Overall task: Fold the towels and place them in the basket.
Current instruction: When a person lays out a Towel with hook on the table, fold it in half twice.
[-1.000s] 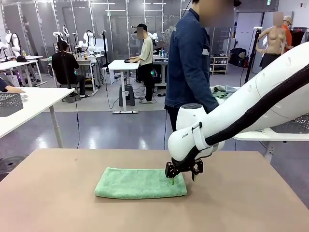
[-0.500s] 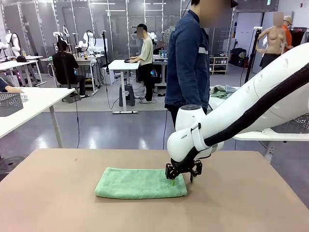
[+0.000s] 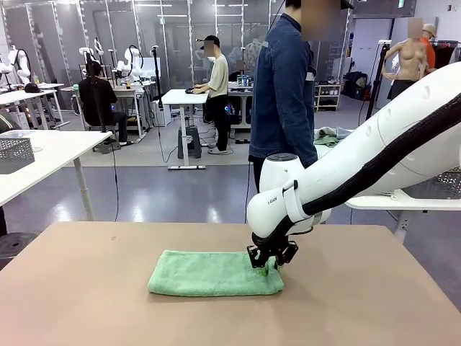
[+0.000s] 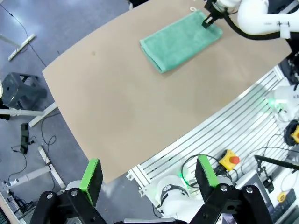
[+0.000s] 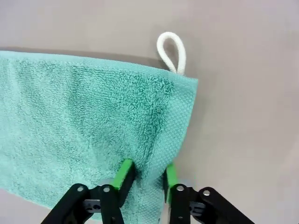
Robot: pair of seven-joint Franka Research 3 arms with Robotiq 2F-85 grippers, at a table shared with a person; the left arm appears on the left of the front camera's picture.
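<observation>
Green towel (image 5: pixel 88 121) pinched inside right claw (image 5: pixel 147 171)

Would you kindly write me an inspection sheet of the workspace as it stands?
Surface: brown table, bare apart from the towel.
Job's things: mint green towel folded, lying flat; its white loop rests on the table.
Clutter: nothing seen.
Grippers: right gripper shut on the towel near its loop end; left gripper held high, jaws open, empty.
Cables: cables looped by the arm base, others on the floor.
Surroundings: person standing at the far side; grey mesh basket on a white side table.
</observation>
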